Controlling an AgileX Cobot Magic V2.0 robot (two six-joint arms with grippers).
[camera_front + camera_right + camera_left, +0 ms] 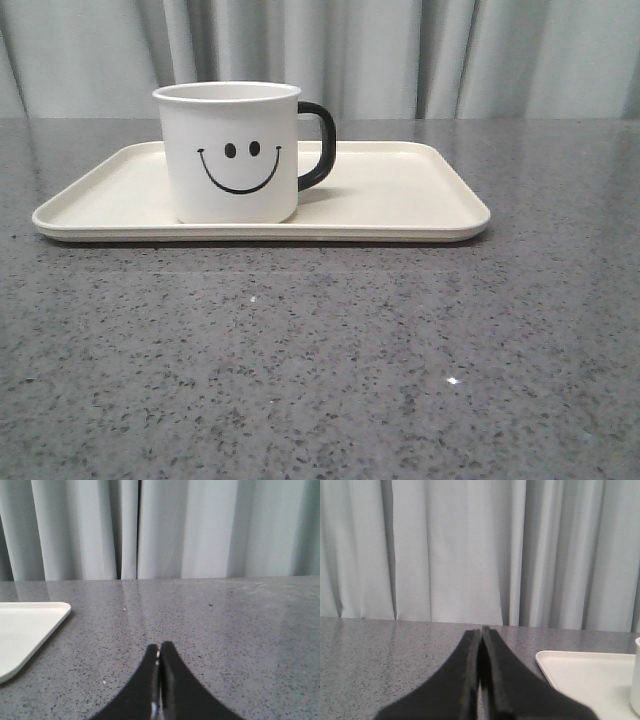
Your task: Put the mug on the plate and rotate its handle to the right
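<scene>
Plate [420,200] is seen lying flat on the grey speckled table [320,360], long side across the front view, low rim unbroken all round; a wide bare stretch of tabletop lies open on the near side, narrower strips at both short ends, curtain [400,50] behind the far table edge.

Mug [230,150] stands upright on the plate, left of its middle, smiley print facing the camera; handle [320,145] points right, over bare plate surface.

Left gripper [481,630]: fingers pressed together, nothing between them, low over bare table. The plate's near corner [585,675] is seen just off to the gripper's right side, a sliver of the mug's [636,680] white wall beyond it.

Right gripper [159,646]: fingers likewise pressed together and empty, over open table. The plate's corner [30,630] lies off to its left, apart from the fingertips; the mug is not seen from this wrist
</scene>
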